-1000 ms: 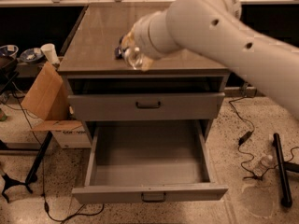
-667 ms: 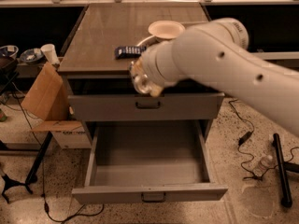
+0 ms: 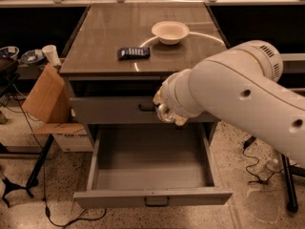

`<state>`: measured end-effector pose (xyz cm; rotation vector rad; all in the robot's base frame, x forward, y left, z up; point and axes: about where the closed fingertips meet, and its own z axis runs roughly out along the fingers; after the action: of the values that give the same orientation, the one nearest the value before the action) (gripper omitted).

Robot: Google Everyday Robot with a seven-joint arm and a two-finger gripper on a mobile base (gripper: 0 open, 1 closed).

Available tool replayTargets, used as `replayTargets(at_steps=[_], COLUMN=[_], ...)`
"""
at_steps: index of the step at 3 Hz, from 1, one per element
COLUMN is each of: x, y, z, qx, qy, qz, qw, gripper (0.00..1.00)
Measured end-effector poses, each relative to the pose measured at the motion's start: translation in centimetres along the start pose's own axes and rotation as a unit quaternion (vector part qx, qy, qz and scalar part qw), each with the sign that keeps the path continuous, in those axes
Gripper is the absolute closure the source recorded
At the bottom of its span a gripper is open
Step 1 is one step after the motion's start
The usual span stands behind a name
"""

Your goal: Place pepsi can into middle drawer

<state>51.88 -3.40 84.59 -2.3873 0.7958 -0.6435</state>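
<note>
Since the earlier frame the arm [image 3: 238,89] had swung down off the cabinet top [image 3: 105,37], baring the bowl [image 3: 170,31] and packet [image 3: 133,53], and the gripper [image 3: 165,109] hung before the shut top drawer [image 3: 109,110], above the open drawer [image 3: 152,198]. Its jaws looked closed about the can [image 3: 164,113], only a silvery round end of which showed, though the wrist hid most of the grip. I judged the can light, stiff yet thin-walled and slick, best held across its round side at mid-height with a modest squeeze.
</note>
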Motion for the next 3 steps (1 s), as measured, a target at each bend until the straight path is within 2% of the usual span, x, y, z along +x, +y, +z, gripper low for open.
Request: replayTargets(at_steps=[1,2,3], x=[-1.3,-2.9,-4.4], y=[1.1,2.4,3.4], z=[2.8,6.9,10.1], qx=[-0.028,-0.059,-0.086], qy=[-0.035,-0.088,-0.135], qz=[-0.001,0.008,0.014], qw=[0.999,0.9944,0.987], gripper=[1.0,1.0,1.0])
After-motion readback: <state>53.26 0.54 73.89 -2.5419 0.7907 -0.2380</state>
